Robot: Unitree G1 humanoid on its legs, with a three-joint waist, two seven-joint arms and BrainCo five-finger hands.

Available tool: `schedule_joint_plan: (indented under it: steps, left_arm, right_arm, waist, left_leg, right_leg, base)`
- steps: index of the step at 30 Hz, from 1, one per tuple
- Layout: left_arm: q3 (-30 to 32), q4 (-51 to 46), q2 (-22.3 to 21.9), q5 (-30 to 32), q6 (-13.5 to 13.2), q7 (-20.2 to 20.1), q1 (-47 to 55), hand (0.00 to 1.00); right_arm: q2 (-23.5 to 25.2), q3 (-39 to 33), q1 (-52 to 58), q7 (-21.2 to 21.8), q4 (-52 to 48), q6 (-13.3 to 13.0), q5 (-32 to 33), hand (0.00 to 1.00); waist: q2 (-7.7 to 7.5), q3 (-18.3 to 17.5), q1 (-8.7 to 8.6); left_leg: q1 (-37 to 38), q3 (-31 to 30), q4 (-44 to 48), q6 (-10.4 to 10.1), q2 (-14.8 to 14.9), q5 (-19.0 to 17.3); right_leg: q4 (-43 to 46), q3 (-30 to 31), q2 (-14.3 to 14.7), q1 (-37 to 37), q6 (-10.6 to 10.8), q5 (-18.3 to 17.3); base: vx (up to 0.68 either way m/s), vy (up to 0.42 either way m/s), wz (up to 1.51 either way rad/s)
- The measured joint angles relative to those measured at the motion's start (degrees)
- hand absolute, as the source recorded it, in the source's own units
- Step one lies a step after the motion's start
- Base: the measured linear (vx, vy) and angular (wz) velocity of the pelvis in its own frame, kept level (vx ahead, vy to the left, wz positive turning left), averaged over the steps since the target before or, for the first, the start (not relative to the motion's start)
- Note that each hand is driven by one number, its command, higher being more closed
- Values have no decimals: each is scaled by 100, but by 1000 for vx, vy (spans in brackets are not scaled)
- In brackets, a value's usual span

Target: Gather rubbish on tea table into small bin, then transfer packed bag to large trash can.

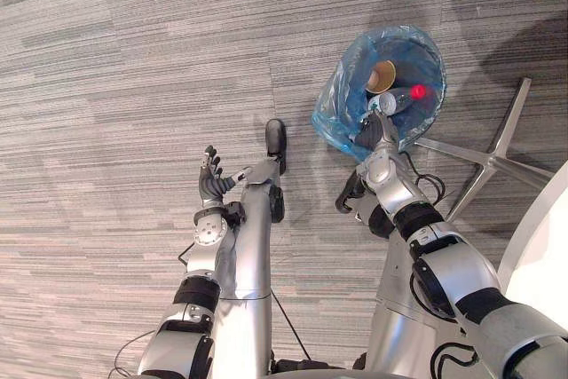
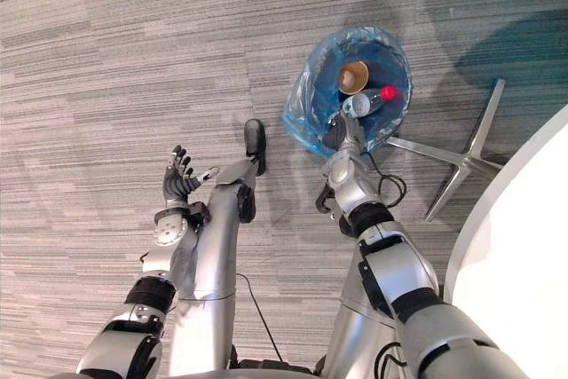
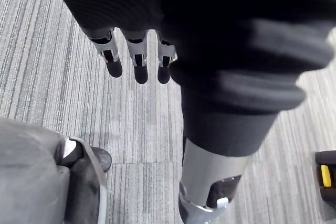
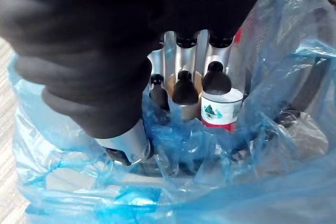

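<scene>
Right hand [image 1: 376, 133] has curled fingers [image 4: 185, 88] dipped inside the bag [image 1: 332, 114], thumb outside, I guess to pinch its rim; left hand [image 1: 211, 182] hangs loose, fingers spread.

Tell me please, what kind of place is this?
Probably an office or meeting room: grey carpet tiles cover the floor, a metal star-shaped chair base stands beside the blue-bagged bin, and a white table edge shows nearby.
</scene>
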Motion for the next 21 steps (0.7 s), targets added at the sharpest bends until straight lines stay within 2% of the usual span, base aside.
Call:
schedule_joint_plan:
  steps: [7, 12, 14, 17, 21]
  left_arm:
    - [48, 44, -13, 7, 115, -18, 0, 0]
    - [70, 39, -53, 23, 231, -27, 5, 0]
    - [68, -18, -92, 88, 248, -36, 27, 0]
    - [57, -110, -205, 126, 294, -82, 46, 0]
    - [56, -260, -302, 132, 371, -156, 180, 0]
  right_arm:
    - [17, -216, 275, -17, -597, -93, 574, 100]
    - [192, -428, 675, -94, -1340, -197, 1184, 100]
    - [341, -499, 906, -112, -1714, -338, 1414, 100]
    - [491, -555, 1130, -110, -1988, -363, 1594, 100]
    - [765, -554, 1537, -67, -2420, -490, 1919, 100]
  waist:
    - [0, 0, -1]
    - [0, 0, -9]
    - [-1, 0, -15]
    - [-1, 0, -26]
    - [-6, 2, -175]
  left_leg:
    - [104, -27, -28, 3, 33, 26]
    - [297, -27, -19, 6, 68, 21]
    - [446, -23, -16, -7, 113, 10]
    - [638, -15, -36, -22, 134, -1]
    - [1091, 24, -197, -30, 183, -2]
  right_leg:
    - [-37, 0, 66, 113, -16, 9]
    - [-59, 1, 100, 311, -17, 10]
    - [-107, 1, 154, 479, -10, 8]
    - [-141, 0, 181, 669, -9, 9]
    - [-344, -19, 272, 1130, -27, 28]
  base:
    - [-43, -5, -1]
    - [-50, -10, -4]
    - [-55, -9, -9]
    - [-56, -12, -6]
    - [-49, -18, -5]
